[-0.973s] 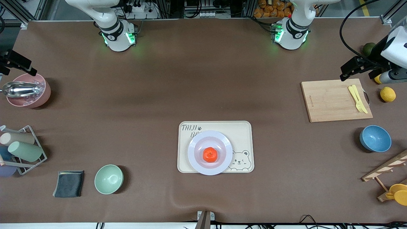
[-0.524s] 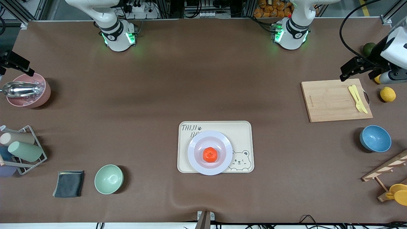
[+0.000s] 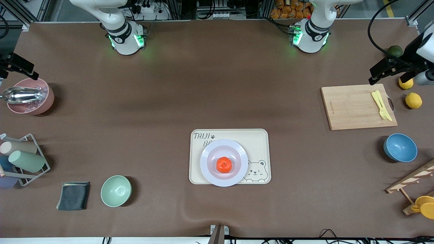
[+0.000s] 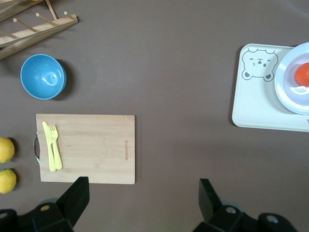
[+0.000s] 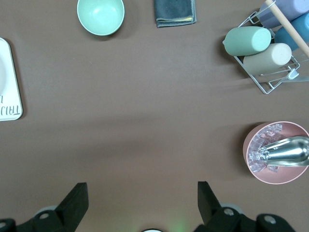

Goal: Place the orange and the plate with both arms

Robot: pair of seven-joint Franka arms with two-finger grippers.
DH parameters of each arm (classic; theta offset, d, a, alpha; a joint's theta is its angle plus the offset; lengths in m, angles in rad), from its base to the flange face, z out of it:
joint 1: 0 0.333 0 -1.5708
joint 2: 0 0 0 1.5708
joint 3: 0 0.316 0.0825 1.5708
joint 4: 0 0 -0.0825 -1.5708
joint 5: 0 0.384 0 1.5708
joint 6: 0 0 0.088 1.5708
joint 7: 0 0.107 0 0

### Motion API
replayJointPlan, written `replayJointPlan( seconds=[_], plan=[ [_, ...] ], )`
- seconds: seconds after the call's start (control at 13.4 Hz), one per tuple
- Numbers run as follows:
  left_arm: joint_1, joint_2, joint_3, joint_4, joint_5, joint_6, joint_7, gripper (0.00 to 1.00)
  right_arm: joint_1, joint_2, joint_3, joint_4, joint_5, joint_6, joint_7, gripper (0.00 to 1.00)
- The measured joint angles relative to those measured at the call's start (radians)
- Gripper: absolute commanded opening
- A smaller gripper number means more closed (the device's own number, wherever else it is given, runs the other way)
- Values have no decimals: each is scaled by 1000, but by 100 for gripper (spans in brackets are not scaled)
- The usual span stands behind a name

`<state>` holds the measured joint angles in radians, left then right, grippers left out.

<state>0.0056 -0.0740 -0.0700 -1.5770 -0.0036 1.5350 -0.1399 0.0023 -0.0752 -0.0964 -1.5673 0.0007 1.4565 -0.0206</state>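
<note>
Right now the orange (image 3: 224,165) sits in the middle of the plate (image 3: 210,169), and the plate rests on the bear tray (image 3: 261,139) at the centre of the worktop (image 3: 169,101), well apart from both hands.

Up at the left arm's end, the left hand (image 4: 142,203) hangs in the air with its two fingers (image 4: 77,193) spread wide and nothing between them. Under it is the bare worktop by the edge of the cutting board (image 3: 352,108), which carries a yellow fork (image 3: 381,105). Two lemons (image 3: 413,100) lie close by that hand, a dark green fruit (image 3: 394,51) near them, and a blue bowl (image 3: 400,147) sits past the board. From its wrist view the tray, the plate and a slice of the orange (image 4: 303,73) show off at one edge, far from the fingers.

At the right arm's end, the right hand (image 5: 140,200) hangs high as well, fingers (image 5: 75,198) spread, holding nothing, over bare worktop. A pink bowl (image 3: 28,96) with a metal scoop (image 3: 20,95) in it sits near that hand. Farther from it are a wire rack of cups (image 3: 23,159), a folded dark cloth (image 3: 73,195) and a green bowl (image 3: 116,190). The left arm has begun to move while the right arm waits, both clear of the tray
</note>
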Motion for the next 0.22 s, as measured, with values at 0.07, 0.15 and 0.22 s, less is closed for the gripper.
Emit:
replayJointPlan(
  seconds=[0.07, 0.15, 0.22],
  plan=[
    [0, 0, 1, 8, 0, -12, 0, 100, 0, 0, 0, 0, -1, 0, 0, 100],
    [0, 0, 1, 13, 0, -19, 0, 100, 0, 0, 0, 1, -1, -2, 0, 100],
    [0, 0, 1, 15, 0, -25, 0, 100, 0, 0, 0, 1, -1, -3, 0, 100]
  ],
)
